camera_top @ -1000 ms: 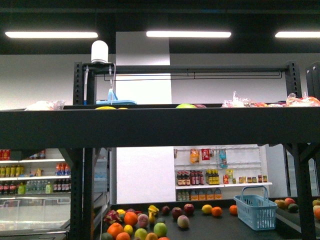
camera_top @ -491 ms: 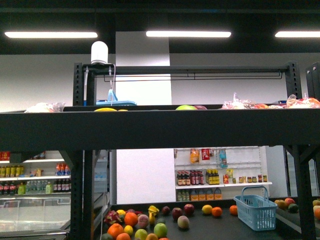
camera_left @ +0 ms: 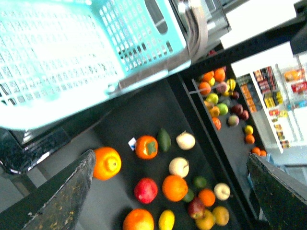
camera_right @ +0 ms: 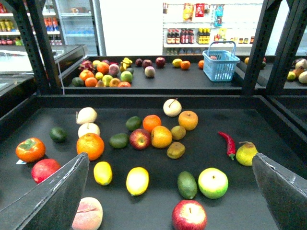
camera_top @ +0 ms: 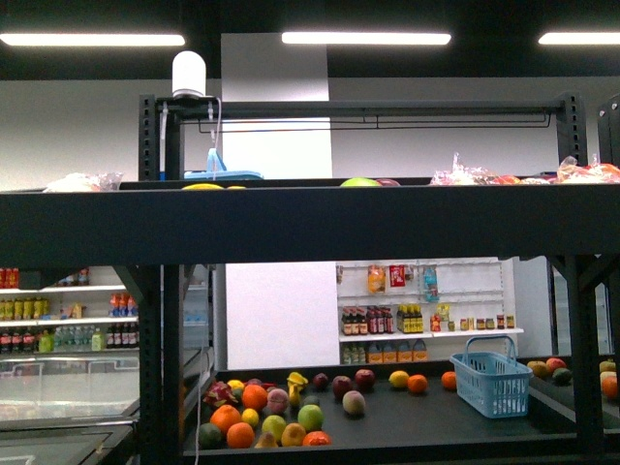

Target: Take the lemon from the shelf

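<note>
The shelf is a black metal rack (camera_top: 310,223); neither gripper shows in the front view. In the right wrist view my right gripper (camera_right: 170,158) is open and empty above the shelf's dark board (camera_right: 230,201). Two bright yellow oval fruits lie there side by side, a smaller lemon (camera_right: 102,173) and a larger one (camera_right: 137,180), both between the fingers (camera_right: 53,196) and apart from them. My left gripper (camera_left: 170,160) is open and empty over the same board; a yellow lemon (camera_left: 166,220) lies below it among other fruit.
Around the lemons lie an orange (camera_right: 90,145), a peach (camera_right: 87,213), a red apple (camera_right: 189,215), an avocado (camera_right: 187,184), a green apple (camera_right: 213,182), a chilli (camera_right: 227,144). A light-blue basket (camera_left: 72,52) hangs close over the left wrist. Another basket (camera_top: 492,380) stands on the far rack.
The front view has shifted: the rack, lights and far fruit now sit higher in the frame. Nothing on the shelves has moved.
</note>
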Controlling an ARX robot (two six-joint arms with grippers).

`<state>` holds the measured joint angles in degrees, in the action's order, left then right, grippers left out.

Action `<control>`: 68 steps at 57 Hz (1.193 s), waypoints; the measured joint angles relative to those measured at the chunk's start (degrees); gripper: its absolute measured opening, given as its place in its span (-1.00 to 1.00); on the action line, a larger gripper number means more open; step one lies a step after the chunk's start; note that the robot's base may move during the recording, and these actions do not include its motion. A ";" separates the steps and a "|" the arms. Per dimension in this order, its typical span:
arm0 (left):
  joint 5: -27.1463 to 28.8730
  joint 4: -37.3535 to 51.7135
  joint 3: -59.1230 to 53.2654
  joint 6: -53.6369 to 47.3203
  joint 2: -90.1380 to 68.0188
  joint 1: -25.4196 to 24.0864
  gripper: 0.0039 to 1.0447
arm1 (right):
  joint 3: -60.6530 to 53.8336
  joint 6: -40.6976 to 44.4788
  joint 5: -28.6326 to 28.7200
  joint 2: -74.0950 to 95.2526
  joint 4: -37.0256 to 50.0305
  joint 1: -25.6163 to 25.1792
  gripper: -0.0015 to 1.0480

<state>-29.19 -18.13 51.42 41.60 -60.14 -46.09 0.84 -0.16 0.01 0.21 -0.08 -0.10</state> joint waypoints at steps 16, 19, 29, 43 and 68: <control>-1.03 -3.32 19.87 5.20 -21.66 -3.76 0.86 | 0.00 0.00 0.00 0.00 0.00 0.00 0.95; -0.76 -3.32 22.16 6.67 -25.20 -2.71 0.86 | 0.00 0.00 0.00 0.00 0.02 0.00 0.95; 0.24 -2.05 28.17 10.08 -33.83 0.11 0.86 | 0.00 0.00 0.00 0.00 0.00 0.00 0.95; 0.50 5.51 33.42 15.67 -42.69 3.34 0.86 | 0.00 0.00 0.02 0.00 0.00 0.00 0.95; 2.89 10.60 38.36 19.10 -48.68 5.70 0.35 | 0.00 0.00 0.02 0.00 0.00 0.00 0.95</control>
<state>-26.30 -7.53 89.78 60.71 -108.81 -40.38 0.84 -0.16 0.03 0.21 -0.08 -0.10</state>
